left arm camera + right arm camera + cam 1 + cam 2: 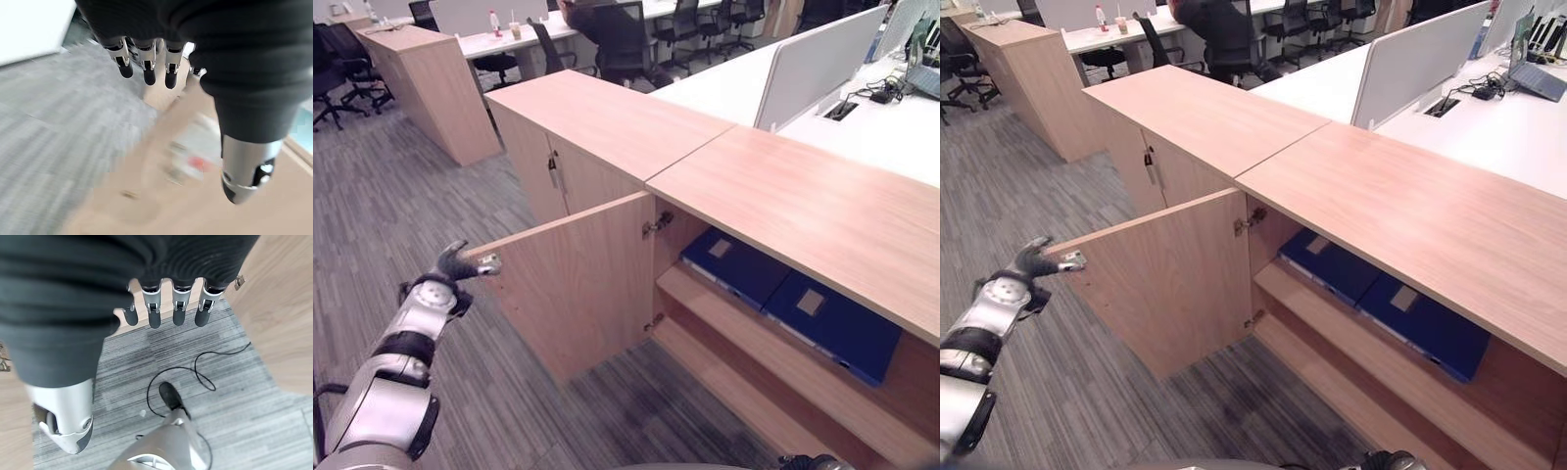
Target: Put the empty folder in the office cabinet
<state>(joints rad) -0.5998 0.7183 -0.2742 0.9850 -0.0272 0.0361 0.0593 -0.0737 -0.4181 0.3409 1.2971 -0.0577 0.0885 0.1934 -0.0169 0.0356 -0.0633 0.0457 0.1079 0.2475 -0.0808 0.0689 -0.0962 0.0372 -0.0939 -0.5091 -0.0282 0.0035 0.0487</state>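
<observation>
The wooden office cabinet (803,201) stands with its left door (578,289) swung wide open. Two blue folders lie flat on its upper shelf, one (736,266) to the left and the other (837,325) beside it on the right. My left hand (460,264) is at the top outer corner of the open door, with a straight fingertip (1069,261) against the door's edge. In the left wrist view its fingers (145,62) and thumb (247,171) spread over the door panel (161,196). My right hand (178,308) hangs low over the carpet, fingers relaxed, holding nothing.
A second cabinet (573,147) with shut doors adjoins on the left. Behind it stand white desks (724,88) with a partition screen (822,64), and a person sits in a chair (617,39) at the back. Another cabinet (426,83) stands far left on grey carpet (382,206).
</observation>
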